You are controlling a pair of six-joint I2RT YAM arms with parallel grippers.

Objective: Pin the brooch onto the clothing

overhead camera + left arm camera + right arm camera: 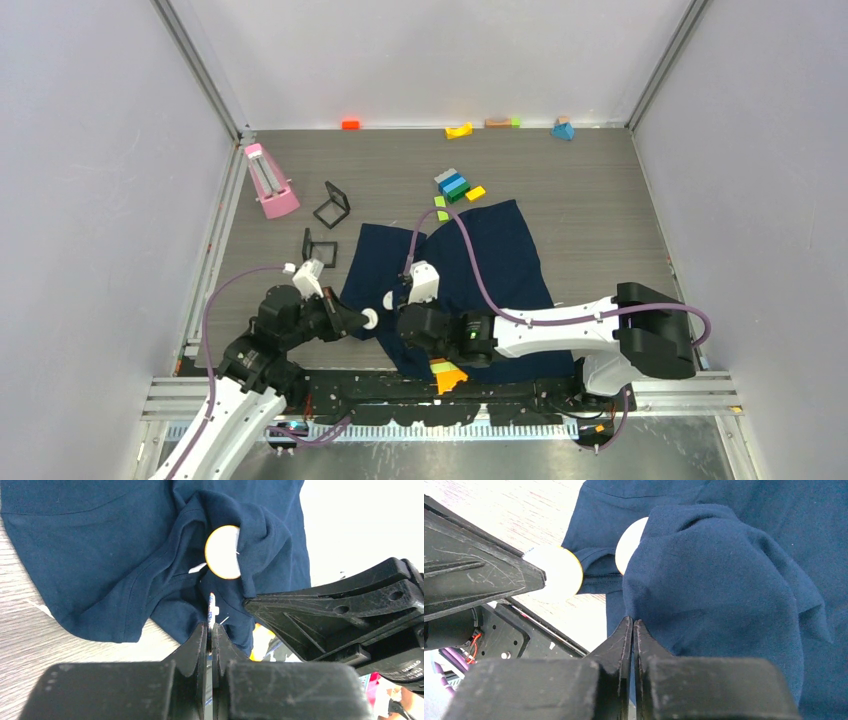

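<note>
The clothing (pixel 500 260) is a navy T-shirt lying in the middle of the table, bunched at its near left corner. My left gripper (pixel 364 320) (pixel 211 625) is shut on a thin round piece of the brooch (pixel 211 607), seen edge-on; in the right wrist view it is a pale disc with a yellow rim (pixel 558 572). A second pale disc with an orange-gold rim (pixel 223 552) (pixel 628 544) sits tucked in a raised fold of the shirt (pixel 724 580). My right gripper (pixel 402 322) (pixel 633 622) is shut on that lifted fabric, just right of the left gripper.
A pink stand (pixel 268 180) and two black square frames (pixel 332 205) (pixel 320 247) lie at the back left. Coloured blocks (pixel 455 185) sit behind the shirt, more (pixel 459 130) along the back wall. A yellow-orange block (pixel 448 378) rests at the near edge.
</note>
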